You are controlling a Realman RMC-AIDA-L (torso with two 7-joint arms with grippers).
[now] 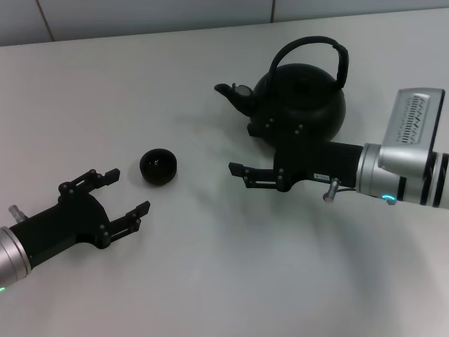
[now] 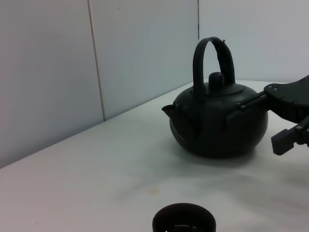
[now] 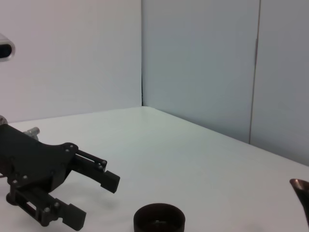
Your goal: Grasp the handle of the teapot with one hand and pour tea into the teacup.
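Note:
The black teapot [image 1: 309, 95] stands upright at the back right of the white table, its spout [image 1: 228, 91] pointing left. Its arched handle [image 1: 342, 64] rises free over the lid. The small black teacup [image 1: 158, 166] sits left of centre. My right gripper [image 1: 243, 151] hovers open just in front of the teapot's body, below the handle, holding nothing. My left gripper [image 1: 126, 193] is open low at the left, just short of the teacup. The left wrist view shows the teapot [image 2: 217, 121], its handle [image 2: 213, 46] and the teacup's rim [image 2: 183, 221].
The white table [image 1: 210, 267] runs back to a pale wall. In the right wrist view the teacup [image 3: 159, 220] sits near my left gripper [image 3: 94, 203], and the teapot's spout tip [image 3: 301, 188] shows at the edge.

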